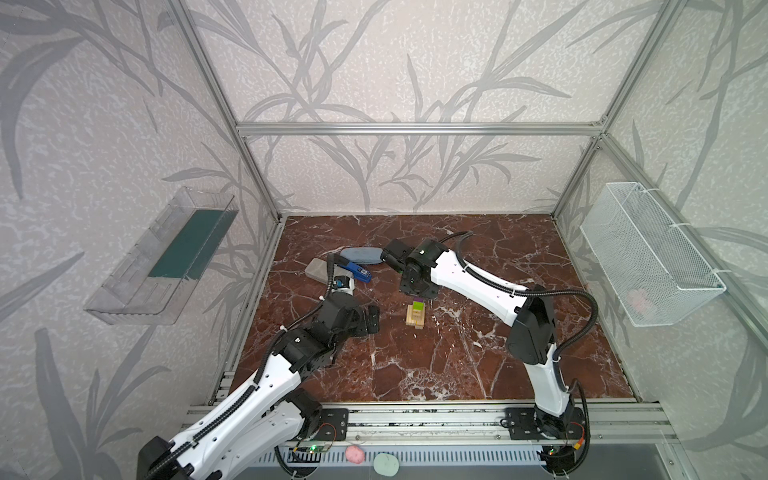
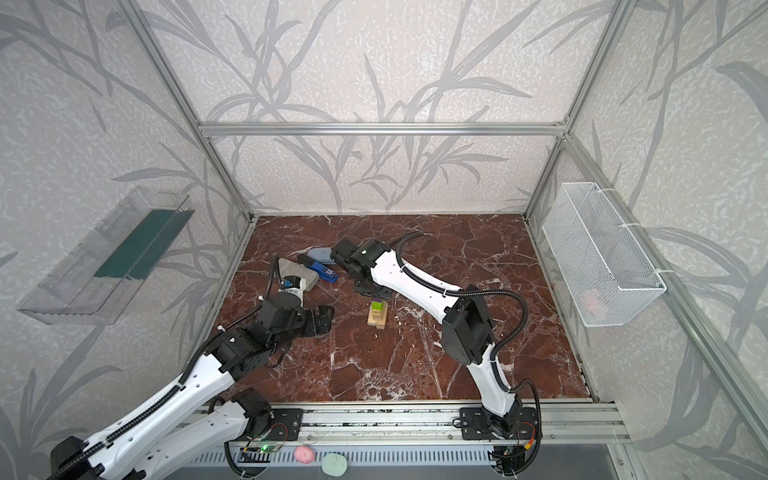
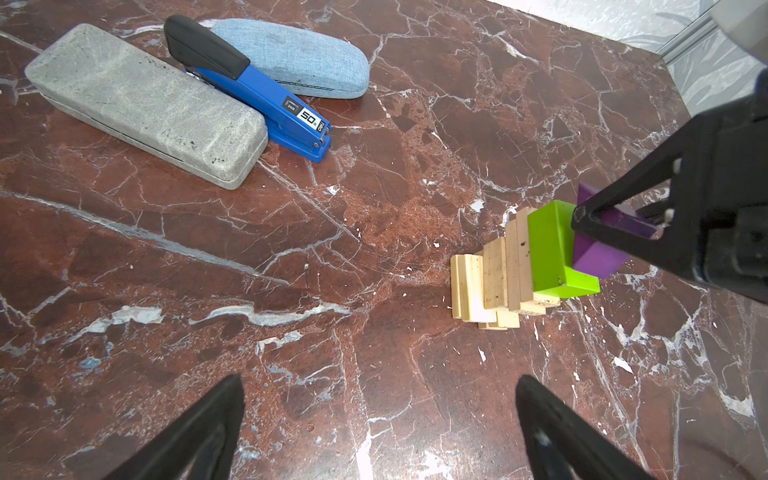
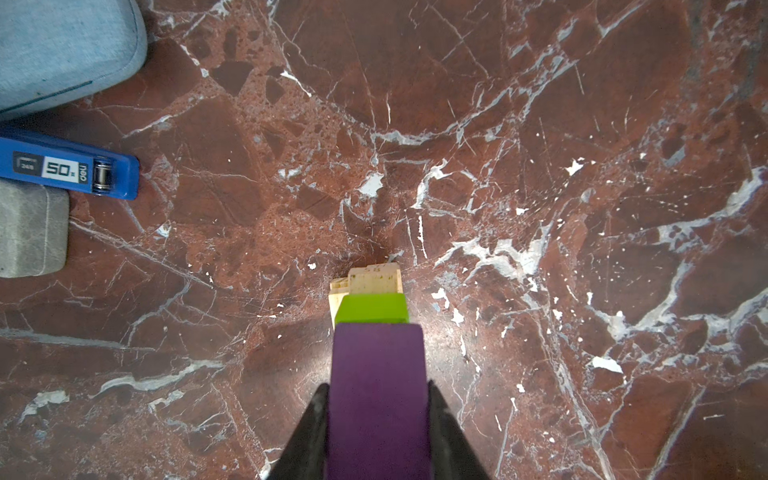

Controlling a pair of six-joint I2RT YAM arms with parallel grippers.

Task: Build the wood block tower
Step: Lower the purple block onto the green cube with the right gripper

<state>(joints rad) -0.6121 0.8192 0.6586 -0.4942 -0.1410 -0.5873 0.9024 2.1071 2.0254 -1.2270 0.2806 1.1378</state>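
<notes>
Covering the table (image 1: 457,361): glossy red-brown marble look, white veins and little chips all over
Walls (image 1: 415,75): pale textured wallpaper, matte, big grey leaf print
Frame (image 1: 415,129): brushed aluminium rails along the edges and corners
Left wall: clear plastic tray (image 1: 162,257), long and boxy, dark green strip inside
Right wall: white wire mesh basket (image 1: 648,253), something pink and blurry at the bottom
Tower (image 1: 417,316): near the middle of the table, pale wood blocks (image 3: 494,278) in crossed layers, raw grain, square edges, a bit staggered
Green block (image 3: 552,249): smooth lime paint, lying on top of the wood layers
Purple block (image 4: 378,357): matte purple, right above the green one, tilted in the left wrist view, can't tell if touching
Right gripper (image 4: 377,392): black fingers clamped on both sides of the purple block
Left gripper (image 3: 380,380): fingers spread wide, high over bare marble, left of the tower and well apart from it
Back left of the tower: grey case (image 3: 145,104), rounded, stone-like speckle; blue stapler (image 3: 266,95) with a black top, touching it; blue-grey case (image 3: 291,58), woven fabric, just behind the stapler
</notes>
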